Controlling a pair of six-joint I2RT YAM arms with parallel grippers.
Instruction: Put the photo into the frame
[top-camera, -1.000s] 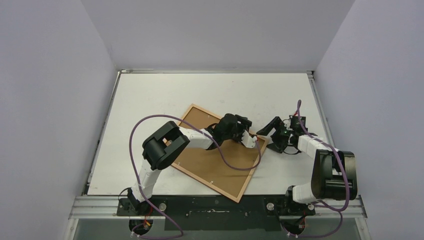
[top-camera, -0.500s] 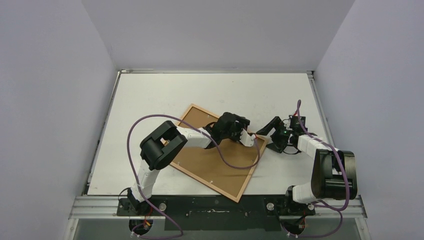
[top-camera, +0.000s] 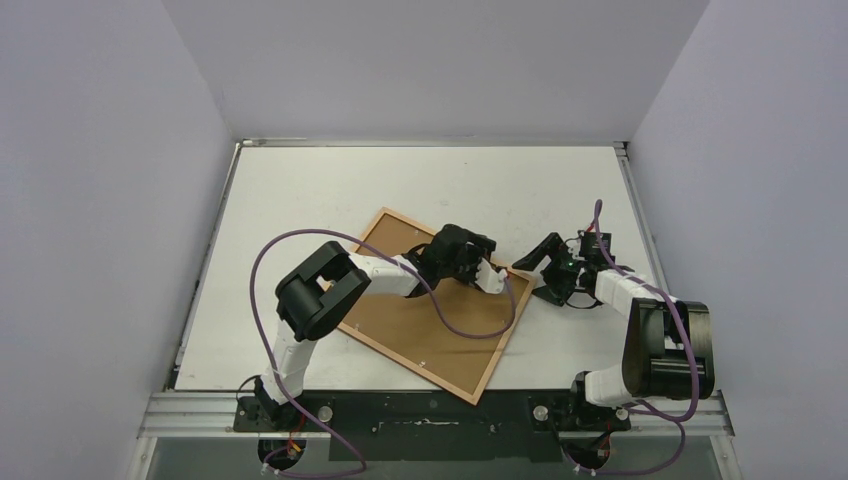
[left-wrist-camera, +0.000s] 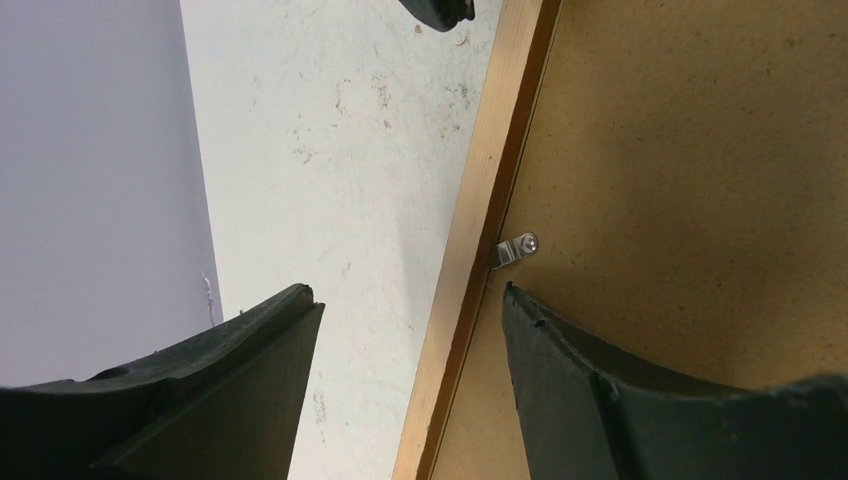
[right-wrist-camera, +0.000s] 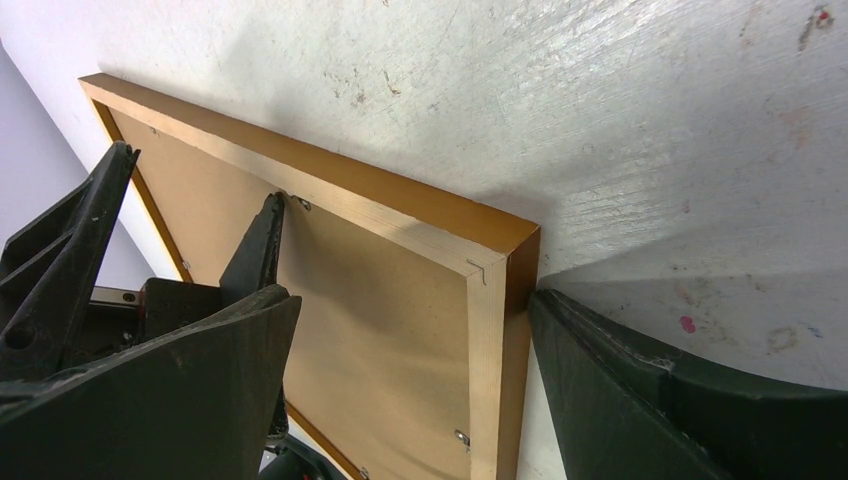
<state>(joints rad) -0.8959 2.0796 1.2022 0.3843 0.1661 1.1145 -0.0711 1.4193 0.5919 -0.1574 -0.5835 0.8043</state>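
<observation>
Left wrist view: part-open, empty left gripper (left-wrist-camera: 408, 300) astride rail of thin orange-brown wooden frame (left-wrist-camera: 478, 200), small silver clip (left-wrist-camera: 517, 247) beside one fingertip (left-wrist-camera: 535, 325), probably for turning; wide-open, empty right gripper (right-wrist-camera: 405, 300) bracing its corner; photo unseen.

no text, label, brand or number can be read in any view: the frame (top-camera: 502, 344), the brown backing sheet (top-camera: 420, 340) and the white table (top-camera: 320, 190) show only bare surfaces.
</observation>
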